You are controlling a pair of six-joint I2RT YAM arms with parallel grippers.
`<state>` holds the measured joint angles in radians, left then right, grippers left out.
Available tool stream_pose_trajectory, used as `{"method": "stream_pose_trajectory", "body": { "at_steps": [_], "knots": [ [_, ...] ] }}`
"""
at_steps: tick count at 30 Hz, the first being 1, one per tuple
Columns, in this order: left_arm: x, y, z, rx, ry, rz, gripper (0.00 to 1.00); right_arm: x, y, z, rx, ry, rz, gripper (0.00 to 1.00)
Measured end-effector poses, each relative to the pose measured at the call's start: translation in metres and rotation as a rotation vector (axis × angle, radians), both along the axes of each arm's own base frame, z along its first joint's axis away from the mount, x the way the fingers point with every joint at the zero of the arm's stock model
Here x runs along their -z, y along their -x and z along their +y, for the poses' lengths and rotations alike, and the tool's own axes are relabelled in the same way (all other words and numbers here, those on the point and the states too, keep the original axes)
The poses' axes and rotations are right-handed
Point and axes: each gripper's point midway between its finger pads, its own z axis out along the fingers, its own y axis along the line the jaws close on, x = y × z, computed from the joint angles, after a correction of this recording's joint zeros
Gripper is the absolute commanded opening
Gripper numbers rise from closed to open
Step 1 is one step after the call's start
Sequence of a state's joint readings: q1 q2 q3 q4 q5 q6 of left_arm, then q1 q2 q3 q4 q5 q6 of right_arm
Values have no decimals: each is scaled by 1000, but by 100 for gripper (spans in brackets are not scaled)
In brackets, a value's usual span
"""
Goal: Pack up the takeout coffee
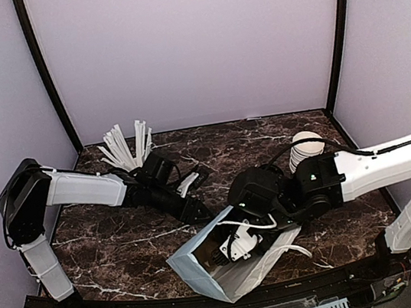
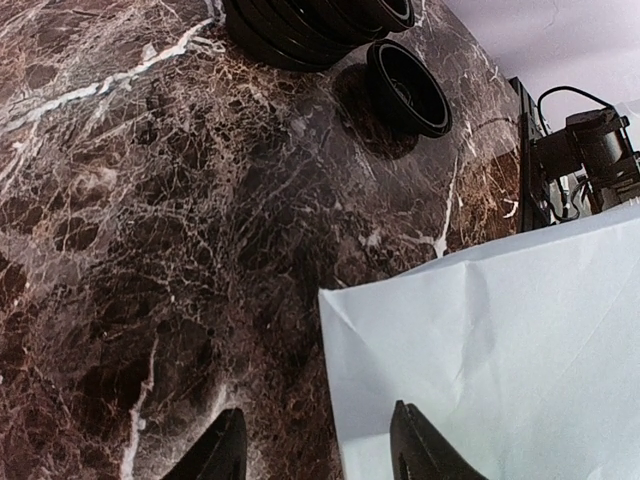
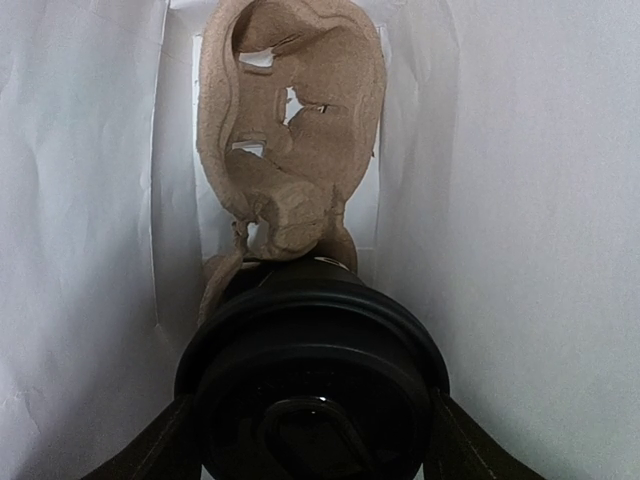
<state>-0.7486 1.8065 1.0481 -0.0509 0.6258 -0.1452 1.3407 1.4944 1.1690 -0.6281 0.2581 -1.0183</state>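
The coffee (image 3: 315, 370) is gripped between the right jaws inside the bag (image 1: 195, 268) standing upright on the surface (image 2: 150, 200), its axis pointed inward at the carrier (image 3: 290, 130) just ahead. The left jaws are held apart astride the bag's edge; lids (image 2: 405, 85) lie well apart beyond them.

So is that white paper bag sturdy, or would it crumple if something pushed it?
Likely floppy: the bag shows creases in thin paper, so a push would probably dent it. Standing upright on the polished table, it looks light and may slide. The coffee cup the right gripper holds inside might steady it slightly.
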Motion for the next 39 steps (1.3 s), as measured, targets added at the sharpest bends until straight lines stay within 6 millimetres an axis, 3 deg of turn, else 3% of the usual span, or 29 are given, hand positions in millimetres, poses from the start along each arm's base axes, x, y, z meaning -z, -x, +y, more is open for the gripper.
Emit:
{"method": "stream_pose_trajectory", "body": {
  "at_steps": [13, 22, 33, 37, 39],
  "knots": [
    [0, -1, 2, 3, -12, 8, 50, -6, -1, 0, 0, 18, -2, 51],
    [3, 0, 6, -3, -25, 21, 51, -6, 10, -6, -7, 51, -10, 50],
    [5, 0, 9, -6, -47, 25, 50, -5, 22, -28, 8, 64, 37, 48],
    [-1, -4, 9, -9, -64, 10, 50, 1, 24, -35, 5, 59, 37, 48],
    [-16, -11, 8, -17, -69, -19, 51, 1, 23, -35, 5, 54, 33, 48]
  ]
}}
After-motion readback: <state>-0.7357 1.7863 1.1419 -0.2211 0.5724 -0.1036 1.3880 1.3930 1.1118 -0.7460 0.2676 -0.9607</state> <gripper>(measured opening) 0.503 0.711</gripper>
